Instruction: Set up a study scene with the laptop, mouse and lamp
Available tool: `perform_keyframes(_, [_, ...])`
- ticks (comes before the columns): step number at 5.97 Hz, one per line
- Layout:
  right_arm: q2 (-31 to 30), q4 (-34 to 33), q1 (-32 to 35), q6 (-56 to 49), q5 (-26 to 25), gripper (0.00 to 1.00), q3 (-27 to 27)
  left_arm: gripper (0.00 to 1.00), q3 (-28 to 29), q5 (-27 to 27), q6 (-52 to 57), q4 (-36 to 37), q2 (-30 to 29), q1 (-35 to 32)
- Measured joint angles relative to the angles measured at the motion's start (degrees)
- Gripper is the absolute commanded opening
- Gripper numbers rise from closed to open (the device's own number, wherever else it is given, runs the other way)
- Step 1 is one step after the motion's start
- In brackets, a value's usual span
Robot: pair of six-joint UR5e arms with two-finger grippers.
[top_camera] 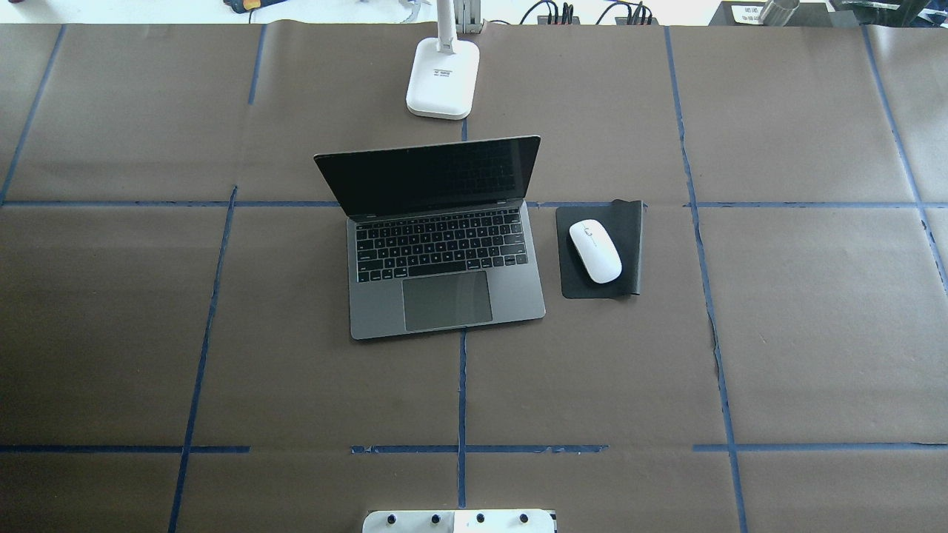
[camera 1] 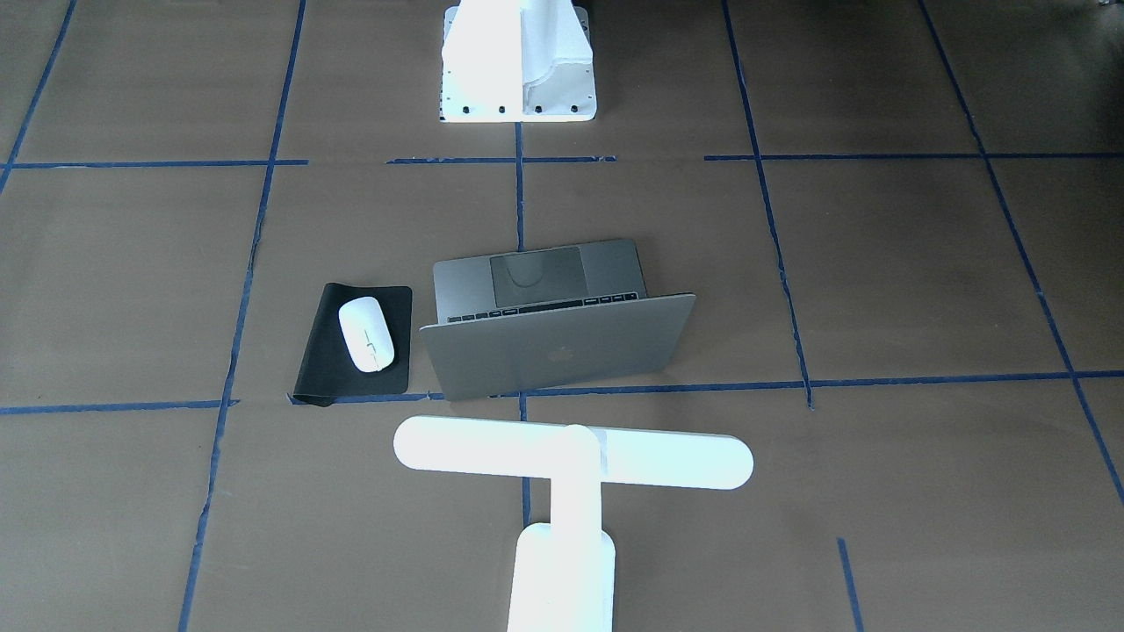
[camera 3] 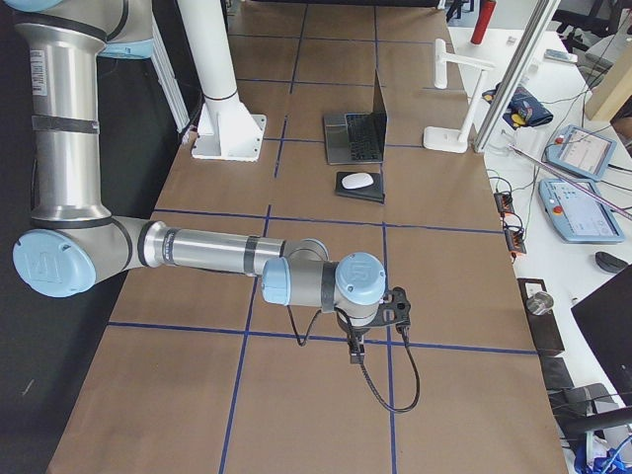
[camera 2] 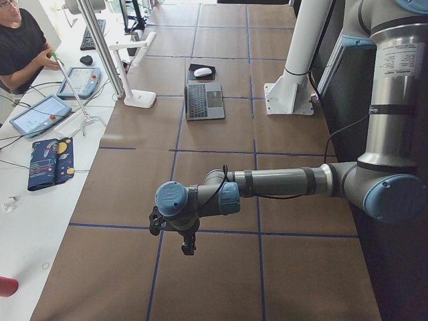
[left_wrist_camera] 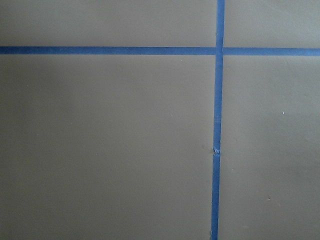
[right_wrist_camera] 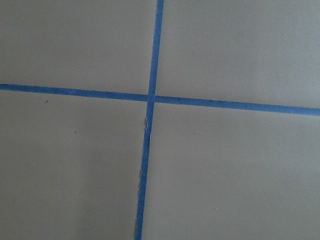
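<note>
Lit brightly and evenly, with no hard shadows on the counter (top_camera: 815, 333). Blown out to flat white on the lamp (camera 1: 572, 458) and the pedestal (camera 1: 518, 61) in the front-facing view. Faintly shaded just beside the laptop (top_camera: 444, 259). Mildly dimmed toward the left in the overhead view. Sharp and glare-free in both wrist views, slightly washed grey.

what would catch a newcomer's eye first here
The open laptop sits at the table's centre, its screen dark, with the white mouse on a black mat to its right. The white lamp stands behind the laptop's screen, and the left arm and right arm hover well above bare paper, far off.
</note>
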Motion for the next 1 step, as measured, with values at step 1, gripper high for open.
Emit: perform_keyframes(1, [0.03,0.02,0.00,-0.01,0.00,1.00,0.00,1.00,0.02,0.00,-0.01,0.00,-0.06,0.00])
